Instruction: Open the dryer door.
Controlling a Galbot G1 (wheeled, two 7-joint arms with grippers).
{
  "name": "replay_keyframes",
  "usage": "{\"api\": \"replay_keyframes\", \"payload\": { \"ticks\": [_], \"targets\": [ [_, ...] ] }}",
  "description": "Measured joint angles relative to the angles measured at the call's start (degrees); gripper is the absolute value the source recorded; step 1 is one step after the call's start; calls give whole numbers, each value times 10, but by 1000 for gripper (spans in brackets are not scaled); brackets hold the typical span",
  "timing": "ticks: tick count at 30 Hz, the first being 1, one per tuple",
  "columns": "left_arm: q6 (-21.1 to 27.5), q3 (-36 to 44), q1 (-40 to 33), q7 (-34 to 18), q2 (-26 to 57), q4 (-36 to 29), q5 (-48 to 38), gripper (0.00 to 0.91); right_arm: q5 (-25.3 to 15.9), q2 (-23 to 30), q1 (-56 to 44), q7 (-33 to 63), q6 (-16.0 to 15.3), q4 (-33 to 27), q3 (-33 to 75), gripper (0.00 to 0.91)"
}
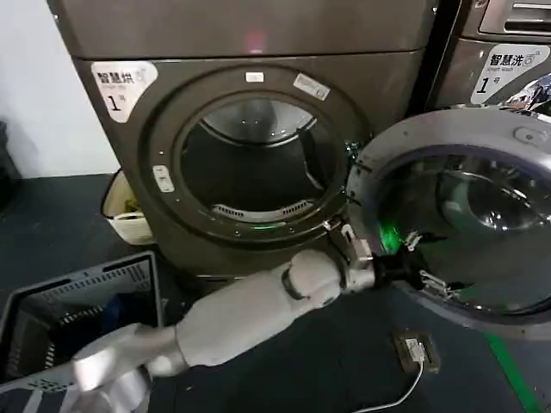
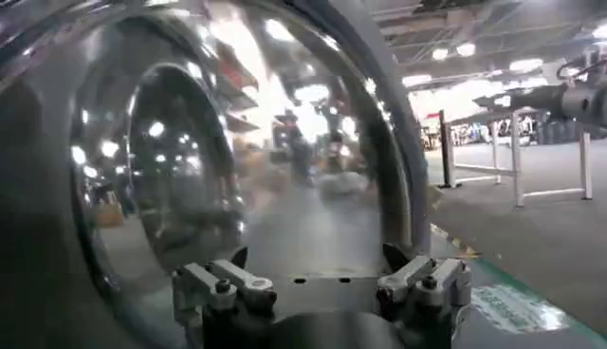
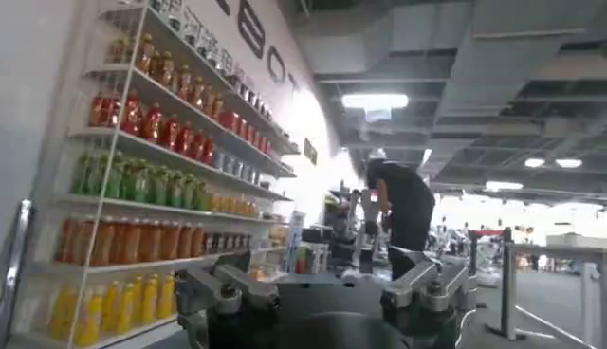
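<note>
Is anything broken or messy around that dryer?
Nothing looks damaged or spilled. The dryer door hangs wide open beside the empty drum, with the left end effector at its inner rim. A small box with a cable lies loose on the floor.

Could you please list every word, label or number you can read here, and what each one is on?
"智慧烘" over "1号": white label on the bronze-grey front-loading dryer.
"智慧洗" over "1号": white label on the neighbouring grey machine.
Large wall letters above the drink shelves: partly readable, "BO".
Small white stickers around the dryer's round opening: too small to read.
</note>
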Motion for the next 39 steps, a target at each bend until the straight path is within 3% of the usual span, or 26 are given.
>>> {"api": "replay_keyframes", "payload": {
  "ticks": [18,30,39],
  "targets": [
    [-10,-8,-18,-4,-45,58,-1,907,1,0,-3,0,-2,-1,25,907],
    [-28,-15,-29,-41,-45,97,10,907,5,1,-6,-3,-2,6,25,907],
    [-31,-17,-29,-43,-44,95,9,907,6,-1,-4,-4,-2,6,21,907]
  ]
}}
